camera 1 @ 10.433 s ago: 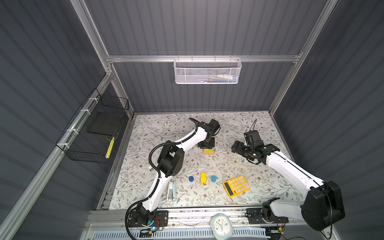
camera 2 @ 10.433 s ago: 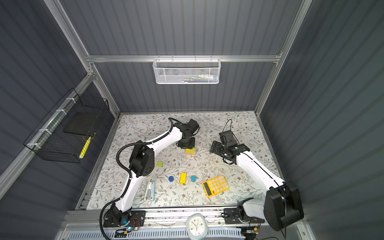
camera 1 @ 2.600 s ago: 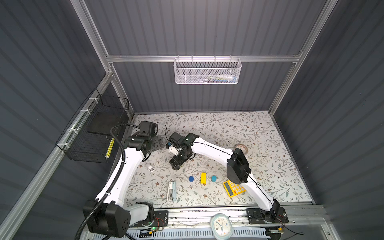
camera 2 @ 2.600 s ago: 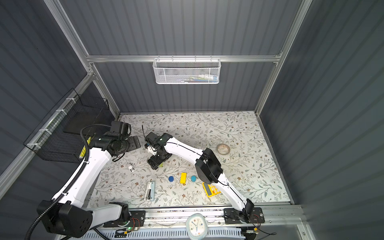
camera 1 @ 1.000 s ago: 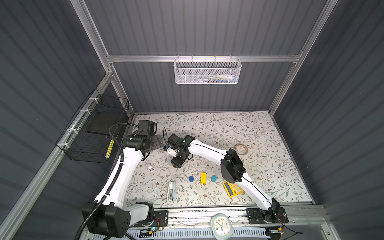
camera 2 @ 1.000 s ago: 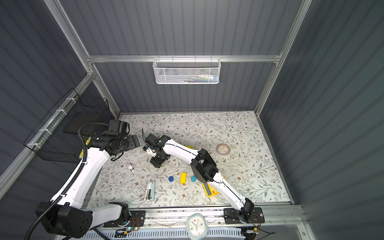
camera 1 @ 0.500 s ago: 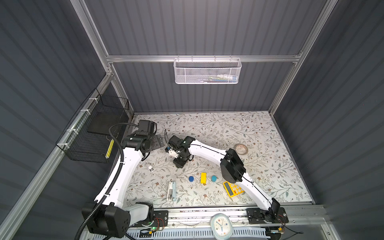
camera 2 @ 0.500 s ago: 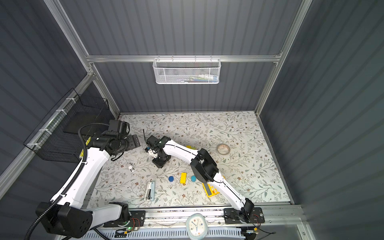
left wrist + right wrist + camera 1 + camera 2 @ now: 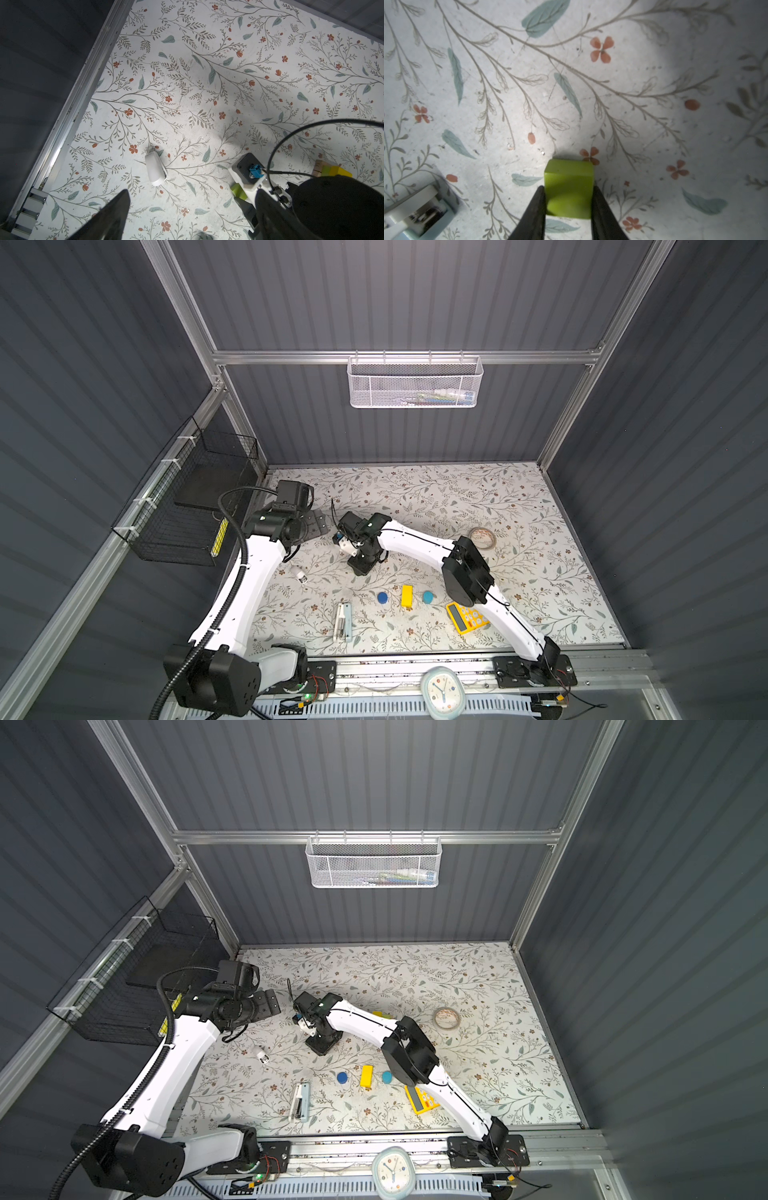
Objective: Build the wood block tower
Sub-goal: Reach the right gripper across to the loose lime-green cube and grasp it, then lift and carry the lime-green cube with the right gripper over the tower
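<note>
Here, the right gripper [image 9: 568, 189] has a finger flat against each opposite side of the lime-green cube [image 9: 569, 172], pinching it. The cube sits low on the counter [image 9: 633, 83] with its shadow tight beneath. Gripping parallel faces probably keeps the cube level for lifting and lets it be set down square.

Near that gripper, the left gripper [image 9: 268, 1004] hangs above the counter, jaws spread wide with nothing between them. It is likely held off so the two arms do not collide.

Behind the right gripper, past its own forearm, stands the started tower [image 9: 330, 171]: tan wood with a lime-green and a yellow piece on top. That is presumably where the cube belongs.

Farther from the gripper, toward the arm bases, two blue cylinders [image 9: 382, 596] flank a yellow bar [image 9: 407, 596], loose and apart, easy to take singly. Farthest off lie the calculator [image 9: 465, 616] and tape roll [image 9: 482, 536], no part of the build.
</note>
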Robot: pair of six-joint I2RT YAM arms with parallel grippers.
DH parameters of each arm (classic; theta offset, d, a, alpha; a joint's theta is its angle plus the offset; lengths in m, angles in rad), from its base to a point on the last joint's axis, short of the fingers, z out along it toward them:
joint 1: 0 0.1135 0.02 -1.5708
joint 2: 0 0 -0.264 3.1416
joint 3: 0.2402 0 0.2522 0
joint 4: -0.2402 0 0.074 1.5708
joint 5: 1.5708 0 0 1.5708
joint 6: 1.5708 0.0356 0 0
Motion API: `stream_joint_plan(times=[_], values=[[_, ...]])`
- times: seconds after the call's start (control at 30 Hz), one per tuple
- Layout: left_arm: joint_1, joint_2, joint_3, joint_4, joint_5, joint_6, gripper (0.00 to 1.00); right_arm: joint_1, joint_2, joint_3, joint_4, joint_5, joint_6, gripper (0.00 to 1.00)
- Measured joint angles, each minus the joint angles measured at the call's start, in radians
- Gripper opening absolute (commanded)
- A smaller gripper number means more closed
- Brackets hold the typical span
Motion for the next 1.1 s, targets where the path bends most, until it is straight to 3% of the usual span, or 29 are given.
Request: stream_joint_plan(times=[0.4, 0.87, 1.1], values=[[0.000, 0.000, 0.000, 0.010, 0.007, 0.000, 0.94, 0.002, -0.093, -0.099, 0.003, 0.064, 0.144, 0.01], [0.000, 0.000, -0.010, 0.019, 0.006, 0.000, 0.94, -0.014, -0.317, -0.156, 0.006, 0.172, 0.350, 0.00], [0.000, 0.003, -0.023, 0.038, 0.008, 0.000, 0.94, -0.084, -0.424, -0.314, 0.006, 0.208, 0.456, 0.00]])
